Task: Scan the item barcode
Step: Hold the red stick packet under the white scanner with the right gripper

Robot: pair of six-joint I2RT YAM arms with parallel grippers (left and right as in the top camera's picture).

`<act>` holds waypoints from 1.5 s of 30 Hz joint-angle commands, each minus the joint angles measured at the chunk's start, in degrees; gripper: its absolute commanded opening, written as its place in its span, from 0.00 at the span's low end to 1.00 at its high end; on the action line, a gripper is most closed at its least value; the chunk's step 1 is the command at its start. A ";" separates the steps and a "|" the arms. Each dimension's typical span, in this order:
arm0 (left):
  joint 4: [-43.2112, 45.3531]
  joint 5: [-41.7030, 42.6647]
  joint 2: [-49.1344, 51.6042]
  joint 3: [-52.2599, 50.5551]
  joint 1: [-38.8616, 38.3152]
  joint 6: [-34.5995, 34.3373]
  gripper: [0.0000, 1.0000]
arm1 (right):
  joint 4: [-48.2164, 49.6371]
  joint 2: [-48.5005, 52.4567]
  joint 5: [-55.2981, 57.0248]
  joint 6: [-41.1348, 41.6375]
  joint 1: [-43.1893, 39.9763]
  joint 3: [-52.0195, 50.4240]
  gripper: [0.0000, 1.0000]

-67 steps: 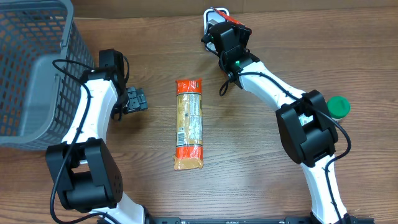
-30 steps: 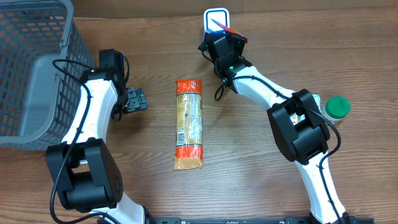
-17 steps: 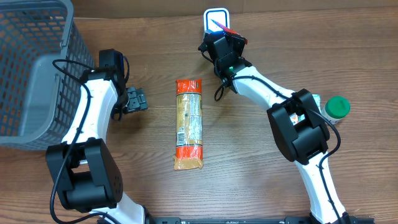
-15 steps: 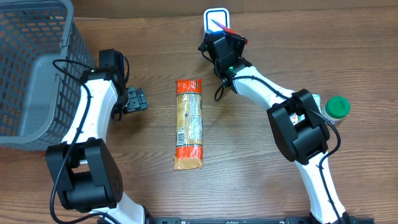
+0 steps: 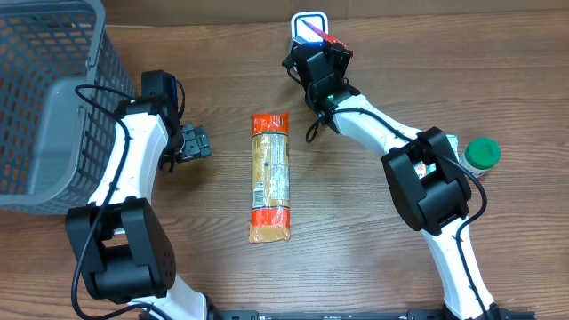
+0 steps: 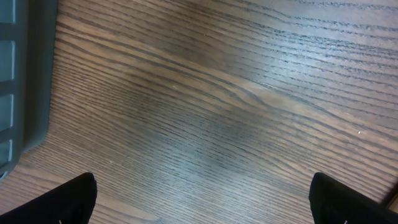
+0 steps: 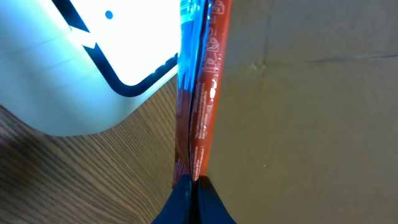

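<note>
At the white scanner [image 5: 308, 21], right gripper [image 7: 191, 194] pinches a red packet [image 7: 203, 93], seemingly; left gripper [image 5: 196, 142] gapes wide.

Top centre, the right gripper [image 5: 323, 50] pinches a thin red packet [image 5: 332, 40] just beside a white rounded scanner [image 5: 308, 23]; a long orange snack pack [image 5: 270, 178] lies mid-frame.
</note>
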 commanded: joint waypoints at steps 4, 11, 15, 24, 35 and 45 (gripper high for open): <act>0.07 -0.55 -1.20 0.24 -0.02 0.85 1.00 | 0.50 0.11 1.03 0.57 -0.17 1.22 0.04; 0.07 -0.55 -1.20 0.24 -0.02 0.85 1.00 | 4.07 2.10 4.68 -1.81 -0.87 1.22 0.04; 0.09 -0.55 -1.20 0.24 -0.02 0.85 1.00 | 4.83 3.48 4.61 -2.69 -0.85 1.22 0.04; 0.07 -0.55 -1.20 0.24 -0.02 0.87 1.00 | 3.17 3.69 4.61 -2.93 -0.55 1.22 0.04; 0.07 -0.55 -1.20 0.24 -0.04 0.85 1.00 | 1.70 3.76 3.96 -4.61 0.22 1.22 0.03; 0.07 -0.55 -1.20 0.24 -0.02 0.85 1.00 | 5.29 3.45 5.11 -4.35 0.72 1.25 0.03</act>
